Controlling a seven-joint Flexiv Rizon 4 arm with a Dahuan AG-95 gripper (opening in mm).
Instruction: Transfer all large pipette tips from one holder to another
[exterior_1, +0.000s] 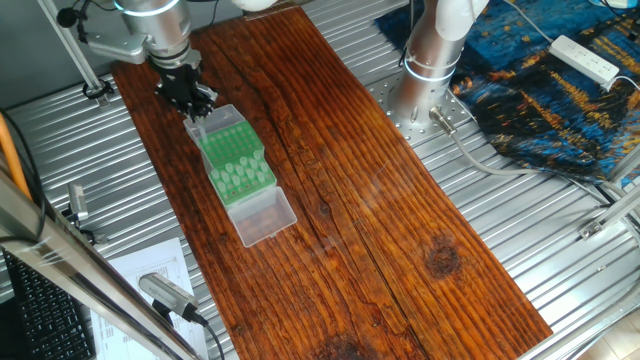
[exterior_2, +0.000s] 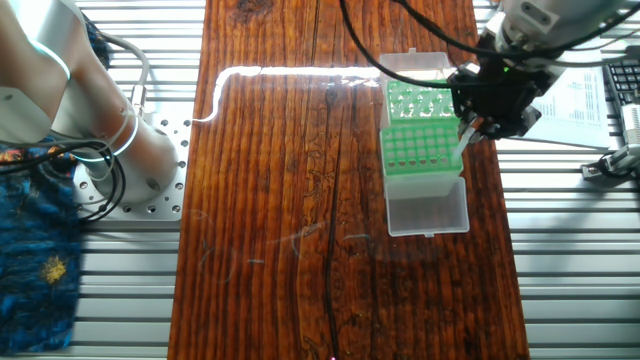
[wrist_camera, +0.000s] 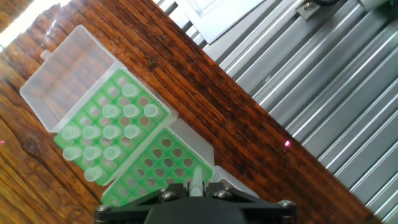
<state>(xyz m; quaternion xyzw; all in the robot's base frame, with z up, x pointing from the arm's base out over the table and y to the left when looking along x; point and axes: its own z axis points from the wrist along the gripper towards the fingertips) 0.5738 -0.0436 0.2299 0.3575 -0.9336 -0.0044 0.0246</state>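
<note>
One tip (wrist_camera: 196, 182) is pinched between the fingers of the gripper (wrist_camera: 195, 194), held upright over the emptier green rack (wrist_camera: 163, 167). In the other fixed view the gripper (exterior_2: 470, 128) is seen at 3 o'clock of the racks, the held tip (exterior_2: 459, 150) slanting down from it. The remaining tips (wrist_camera: 107, 129) stand in the fuller rack (wrist_camera: 106, 134), at 10 o'clock of the held one in the hand view. A clear lid (exterior_2: 428, 209) lies open on the wooden table (exterior_2: 280, 200).
</note>
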